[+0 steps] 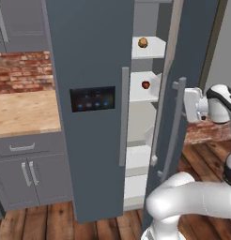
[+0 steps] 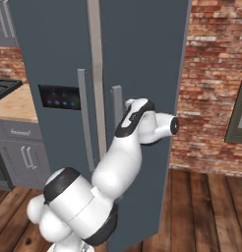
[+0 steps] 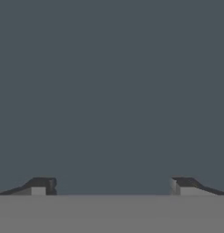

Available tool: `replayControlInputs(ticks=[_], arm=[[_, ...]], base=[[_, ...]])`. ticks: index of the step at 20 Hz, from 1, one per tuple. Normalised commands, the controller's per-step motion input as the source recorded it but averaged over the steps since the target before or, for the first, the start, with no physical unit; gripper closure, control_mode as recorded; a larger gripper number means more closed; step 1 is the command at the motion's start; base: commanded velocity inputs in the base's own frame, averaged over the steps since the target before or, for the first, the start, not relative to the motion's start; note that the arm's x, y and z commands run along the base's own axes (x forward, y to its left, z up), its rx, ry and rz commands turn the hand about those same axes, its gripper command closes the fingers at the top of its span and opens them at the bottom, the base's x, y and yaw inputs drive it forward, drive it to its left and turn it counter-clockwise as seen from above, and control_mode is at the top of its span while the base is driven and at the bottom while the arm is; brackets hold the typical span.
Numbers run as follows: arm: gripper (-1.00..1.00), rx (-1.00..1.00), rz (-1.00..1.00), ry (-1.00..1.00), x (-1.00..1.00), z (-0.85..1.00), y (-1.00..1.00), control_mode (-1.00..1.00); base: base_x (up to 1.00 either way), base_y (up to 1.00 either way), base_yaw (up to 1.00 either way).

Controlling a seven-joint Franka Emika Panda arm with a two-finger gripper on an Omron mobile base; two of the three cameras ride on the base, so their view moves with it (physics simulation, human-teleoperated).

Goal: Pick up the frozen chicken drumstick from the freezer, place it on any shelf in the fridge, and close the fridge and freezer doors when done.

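While the small lumpy golden-brown drumstick (image 1: 142, 42) sits near the front edge of a pale grey upper shelf (image 1: 152, 49) w/ a dark red apple (image 1: 145, 85) one shelf down, the pincer (image 3: 112, 185), fingers wide apart & empty, faces the plain slate-grey fridge door (image 1: 183, 70), close by its handle (image 1: 173, 123).

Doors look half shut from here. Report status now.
Gripper open, nothing held, facing the fridge door. Fridge door ajar; freezer door shut. Drumstick on top shelf, apple below. Nothing in the way.
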Motion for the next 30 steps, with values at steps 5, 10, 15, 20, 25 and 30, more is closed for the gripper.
replayControlInputs(ticks=[5, 10, 15, 20, 25, 30], arm=[[-1.00, -0.08, -0.24, 0.00, 0.42, 0.10, 0.10, -1.00], [-1.00, -0.07, -0.24, 0.00, 0.44, 0.03, 0.18, -1.00], [-1.00, -0.05, -0.23, 0.00, 0.45, 0.00, 0.20, -1.00], [-1.00, -0.05, -0.22, 0.00, 0.44, 0.00, 0.19, -1.00], [-1.00, -0.05, -0.21, 0.00, 0.40, 0.00, 0.17, -1.00], [-1.00, -0.05, -0.21, 0.00, 0.35, 0.00, 0.20, -1.00]], base=[[0.00, 0.00, 0.00], [0.00, 0.00, 0.00], [0.00, 0.00, 0.00], [0.00, 0.00, 0.00], [0.00, 0.00, 0.00], [0.00, 0.00, 0.00]])
